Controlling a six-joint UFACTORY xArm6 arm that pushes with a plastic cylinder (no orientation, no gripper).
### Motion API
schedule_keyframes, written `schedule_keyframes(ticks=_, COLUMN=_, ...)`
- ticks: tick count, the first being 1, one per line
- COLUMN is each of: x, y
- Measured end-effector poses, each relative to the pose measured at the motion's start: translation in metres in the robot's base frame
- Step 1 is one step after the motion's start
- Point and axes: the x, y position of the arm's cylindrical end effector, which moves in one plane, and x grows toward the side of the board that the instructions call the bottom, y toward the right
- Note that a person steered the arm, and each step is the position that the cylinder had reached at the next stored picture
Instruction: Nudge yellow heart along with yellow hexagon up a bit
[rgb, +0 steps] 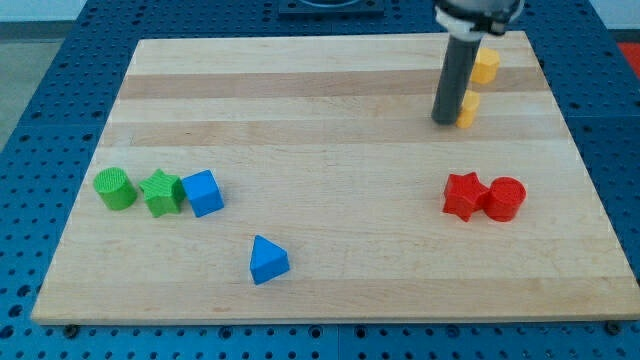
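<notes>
Two yellow blocks sit near the board's top right. One yellow block (486, 66) lies close to the top edge. The other yellow block (468, 109) lies just below it and is partly hidden by the rod, so I cannot tell which is the heart and which the hexagon. My tip (443, 121) rests on the board at the lower yellow block's left side, touching or nearly touching it.
A red star (462, 195) and a red cylinder (506, 198) sit side by side at the right. A green cylinder (115, 188), a green star (161, 192) and a blue cube (203, 193) form a row at the left. A blue triangle (266, 260) lies near the bottom.
</notes>
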Motion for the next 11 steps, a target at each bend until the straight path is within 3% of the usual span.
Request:
schedule_keyframes(ticks=2, x=-0.004, y=0.001)
schedule_keyframes(ticks=4, x=0.063, y=-0.003)
schedule_keyframes(ticks=6, x=0.017, y=0.019)
schedule_keyframes(ticks=11, x=-0.031, y=0.037)
